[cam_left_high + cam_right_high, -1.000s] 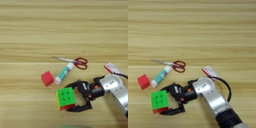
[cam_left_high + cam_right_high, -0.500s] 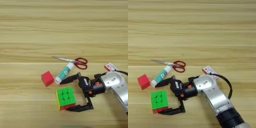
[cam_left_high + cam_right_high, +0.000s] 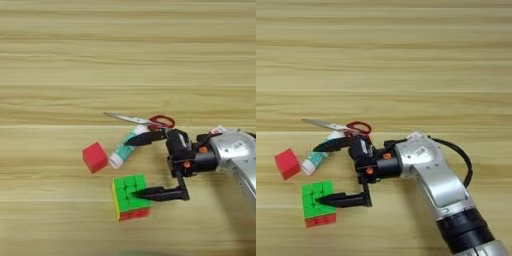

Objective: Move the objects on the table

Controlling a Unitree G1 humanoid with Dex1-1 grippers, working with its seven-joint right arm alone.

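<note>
Right gripper (image 3: 141,166) found spread wide, holding nothing; upper finger over the glue stick (image 3: 125,147), lower fingertip lying across the puzzle cube (image 3: 131,196), apparently over its top face. Judged as open above the cluster with no object enclosed. Puzzle cube taken as landmark: red cube (image 3: 95,157) up and to its left, apart from it; glue stick just above it, tilted; scissors (image 3: 142,120) beyond the glue stick, handles toward the arm; a red-edged card (image 3: 218,130) barely visible behind the forearm. For a sound grasp, recommended: centre the cube between both fingers, lower fully, close squarely on opposite faces, avoid catching the glue stick. Table (image 3: 125,55) beyond the scissors bare and wide; left of the red cube likewise open; less room showing on the near side of the cube.
</note>
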